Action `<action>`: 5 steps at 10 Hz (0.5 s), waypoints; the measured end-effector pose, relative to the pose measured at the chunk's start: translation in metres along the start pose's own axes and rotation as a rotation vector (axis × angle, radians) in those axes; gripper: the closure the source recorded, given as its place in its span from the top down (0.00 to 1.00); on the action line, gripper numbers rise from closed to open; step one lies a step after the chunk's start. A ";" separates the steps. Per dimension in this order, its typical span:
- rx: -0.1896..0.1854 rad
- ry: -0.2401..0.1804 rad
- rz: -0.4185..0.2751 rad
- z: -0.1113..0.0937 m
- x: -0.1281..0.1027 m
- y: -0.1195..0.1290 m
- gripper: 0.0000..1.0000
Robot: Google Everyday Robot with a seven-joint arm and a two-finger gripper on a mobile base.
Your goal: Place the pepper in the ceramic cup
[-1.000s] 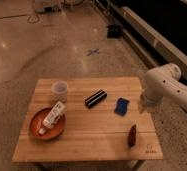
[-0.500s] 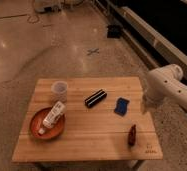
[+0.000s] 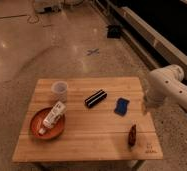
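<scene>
Reach step, we judge. Pepper lies ungrasped on the table, camera-side of the blue piece. Claw hangs right of the blue piece; spread or closed, we cannot tell. Ceramic cup stands far left of it. Next: lower onto the pepper.

The wooden counter carries the ceramic cup upper left, a red-orange bowl below it, a black box centrally, a blue piece and the pepper lower right, with the pincer at its right edge.
</scene>
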 end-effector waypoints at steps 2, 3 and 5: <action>-0.006 0.014 0.001 -0.009 0.011 -0.012 0.42; -0.007 0.002 0.002 -0.007 0.012 -0.017 0.42; -0.010 -0.004 0.008 -0.005 0.008 -0.002 0.42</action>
